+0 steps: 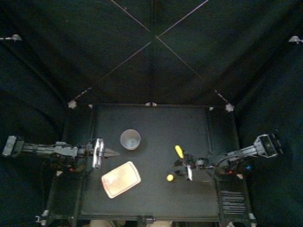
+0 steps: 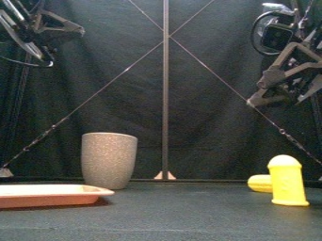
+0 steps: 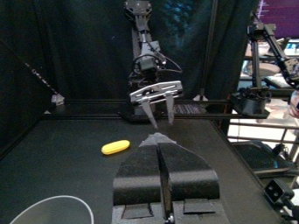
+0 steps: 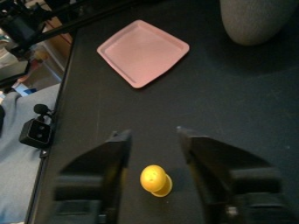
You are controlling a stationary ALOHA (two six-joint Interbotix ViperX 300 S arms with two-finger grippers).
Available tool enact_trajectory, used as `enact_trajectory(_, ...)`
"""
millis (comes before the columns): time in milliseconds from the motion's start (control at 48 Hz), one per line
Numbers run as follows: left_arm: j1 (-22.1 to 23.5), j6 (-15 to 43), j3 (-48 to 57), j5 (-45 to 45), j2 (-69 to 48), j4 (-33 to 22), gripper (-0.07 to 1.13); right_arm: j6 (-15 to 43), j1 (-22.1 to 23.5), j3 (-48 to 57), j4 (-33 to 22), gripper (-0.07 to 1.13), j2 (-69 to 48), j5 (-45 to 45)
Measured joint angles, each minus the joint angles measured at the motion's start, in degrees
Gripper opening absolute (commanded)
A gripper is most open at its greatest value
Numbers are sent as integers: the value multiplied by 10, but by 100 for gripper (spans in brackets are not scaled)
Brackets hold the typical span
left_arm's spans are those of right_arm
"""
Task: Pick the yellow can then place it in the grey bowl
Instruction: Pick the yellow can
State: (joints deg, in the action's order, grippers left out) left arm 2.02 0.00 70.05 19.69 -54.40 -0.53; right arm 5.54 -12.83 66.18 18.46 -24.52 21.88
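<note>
Yellow can (image 2: 288, 181) well apart from cup (image 2: 109, 160)

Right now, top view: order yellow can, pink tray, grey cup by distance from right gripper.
1. Upright yellow can, right side, beside the right gripper.
2. Flat pink tray, front left, and tall grey speckled cup behind it: too close to call.

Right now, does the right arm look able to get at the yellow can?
Probably yes: the right gripper hangs open over the can, which stands upright in line with the gap between its jaws, and nothing lies between them.
</note>
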Motion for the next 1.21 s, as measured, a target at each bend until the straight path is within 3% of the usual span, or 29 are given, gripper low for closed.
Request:
enact_trajectory(604,-23,0,-5,1,1,2,-1,-5,-20,-69,-33,106,233,2)
enact_trajectory(1208,-28,0,-5,1,1,2,-1,2,-35,-64,2,104,250,-12)
